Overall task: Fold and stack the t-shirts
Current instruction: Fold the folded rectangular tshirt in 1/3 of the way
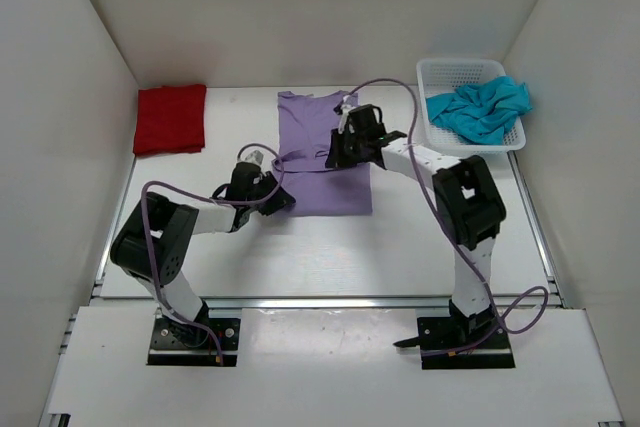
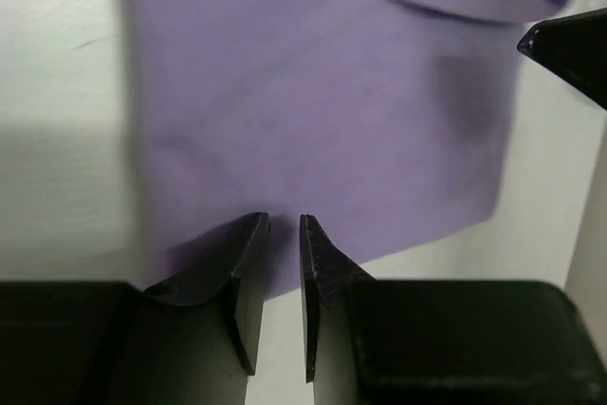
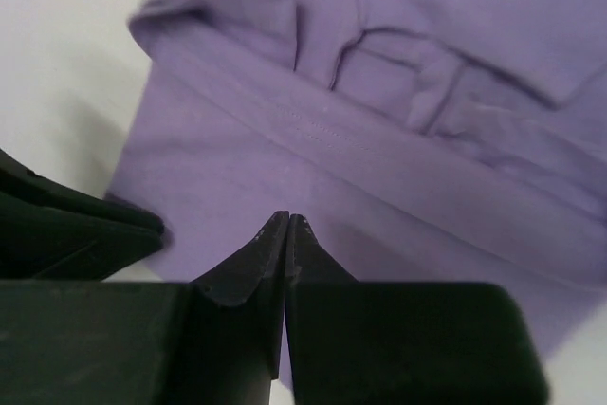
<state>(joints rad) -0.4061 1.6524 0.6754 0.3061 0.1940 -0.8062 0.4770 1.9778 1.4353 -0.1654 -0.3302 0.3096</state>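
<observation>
White surface carried your lavender shirt; your left fingers stood barely parted, empty, your right fingers shut above its hem. Lifting unevenly could have skewed the fold.

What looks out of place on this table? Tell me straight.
The teal shirt lies crumpled in the white basket, one end spilling over its rim. The purple shirt is only half folded, with a rumpled sleeve. The red shirt sits neatly folded.

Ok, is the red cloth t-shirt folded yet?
Folded: the red cloth t-shirt lies as a compact flat rectangle, no sleeves sticking out.
</observation>
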